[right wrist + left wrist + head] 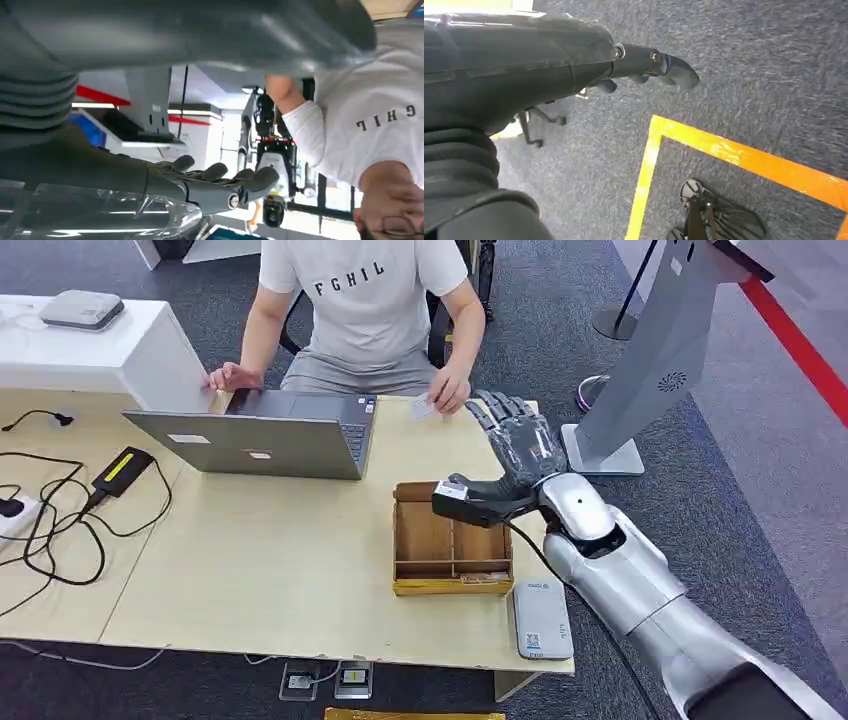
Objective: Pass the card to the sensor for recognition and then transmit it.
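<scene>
At the far left a white box-shaped stand (120,350) carries a flat grey device (82,308) with rounded corners. On the pale wood-grain bench (250,560), thin black cables (60,530) loop over the left side, next to a slim black adapter (122,470) with a yellow-green label. A grey metal laptop (270,440) stands open toward a seated person (365,310) in a white T-shirt at the far edge; one of the person's hands rests by the laptop's far left corner. The person's other hand (450,390) pinches the card (422,407), a small pale rectangle held just above the bench's far edge, right of the laptop. Just right of it the robot's right hand (515,445) is raised over the bench, its dark ribbed fingers spread apart and holding nothing, close to the person's hand; whether they touch cannot be told. Below it sits a shallow wooden tray (452,540) split by thin partitions, and near the bench's right front corner lies the sensor (542,618), a flat grey rounded slab. Right of the bench a slanted grey panel (655,360) stands on carpet. The left hand (649,67) hangs over speckled grey carpet crossed by glossy yellow tape (724,150), fingers loosely out, gripping nothing.
</scene>
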`<action>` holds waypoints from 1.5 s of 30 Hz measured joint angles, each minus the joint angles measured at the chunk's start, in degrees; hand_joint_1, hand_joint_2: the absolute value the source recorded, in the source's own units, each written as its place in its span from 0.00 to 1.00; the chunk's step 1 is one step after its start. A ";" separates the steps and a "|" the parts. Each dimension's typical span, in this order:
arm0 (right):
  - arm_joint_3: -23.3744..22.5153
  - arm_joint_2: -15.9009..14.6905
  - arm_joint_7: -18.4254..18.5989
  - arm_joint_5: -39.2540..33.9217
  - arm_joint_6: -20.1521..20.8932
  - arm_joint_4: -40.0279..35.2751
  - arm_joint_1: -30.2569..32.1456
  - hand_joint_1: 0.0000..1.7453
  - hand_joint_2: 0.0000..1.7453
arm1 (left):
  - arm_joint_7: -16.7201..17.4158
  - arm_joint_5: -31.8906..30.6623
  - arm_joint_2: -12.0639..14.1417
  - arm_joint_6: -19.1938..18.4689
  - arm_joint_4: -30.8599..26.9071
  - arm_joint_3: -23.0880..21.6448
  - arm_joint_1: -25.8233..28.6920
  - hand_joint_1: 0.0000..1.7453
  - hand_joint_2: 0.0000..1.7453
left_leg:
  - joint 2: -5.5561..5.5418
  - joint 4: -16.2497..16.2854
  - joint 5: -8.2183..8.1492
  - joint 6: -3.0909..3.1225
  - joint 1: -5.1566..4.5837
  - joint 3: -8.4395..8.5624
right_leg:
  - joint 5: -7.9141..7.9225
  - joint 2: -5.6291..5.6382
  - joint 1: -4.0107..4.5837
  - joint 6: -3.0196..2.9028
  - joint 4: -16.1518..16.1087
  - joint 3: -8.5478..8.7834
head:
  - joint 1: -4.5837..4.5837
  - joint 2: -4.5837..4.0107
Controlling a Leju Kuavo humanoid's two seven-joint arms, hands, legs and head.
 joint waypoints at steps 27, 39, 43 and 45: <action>-12.89 -28.15 18.10 -9.83 -4.05 -51.05 32.50 0.00 1.00 | -1.27 0.26 0.24 1.86 0.17 0.00 0.34 0.00 0.00 | 0.19 -0.01 -0.07 -0.07 0.04 0.11 | 0.02 0.14 0.03 -0.02 -0.05 0.04 | 0.00 0.00; -7.23 -27.82 19.74 -4.54 -8.92 -53.04 35.33 0.00 1.00 | -0.85 0.87 -0.68 4.28 0.17 0.04 0.13 0.00 0.00 | 0.19 -0.01 -0.06 -0.07 0.04 0.08 | 0.02 0.14 0.02 -0.03 -0.05 0.06 | 0.00 0.00; -4.96 -26.66 19.04 -4.04 -9.01 -52.12 35.30 0.00 1.00 | -0.57 1.13 -1.07 4.98 0.17 0.11 0.02 0.00 0.00 | 0.19 -0.02 -0.06 -0.07 0.05 0.06 | 0.02 0.13 0.03 -0.03 -0.05 0.05 | 0.00 0.02; -3.94 -25.62 18.08 -4.04 -9.03 -50.80 35.19 0.00 1.00 | -0.53 1.48 -1.22 5.01 0.17 0.20 0.01 0.00 0.00 | 0.19 -0.02 -0.06 -0.07 0.05 0.05 | 0.02 0.13 0.04 -0.03 -0.04 0.05 | 0.00 0.00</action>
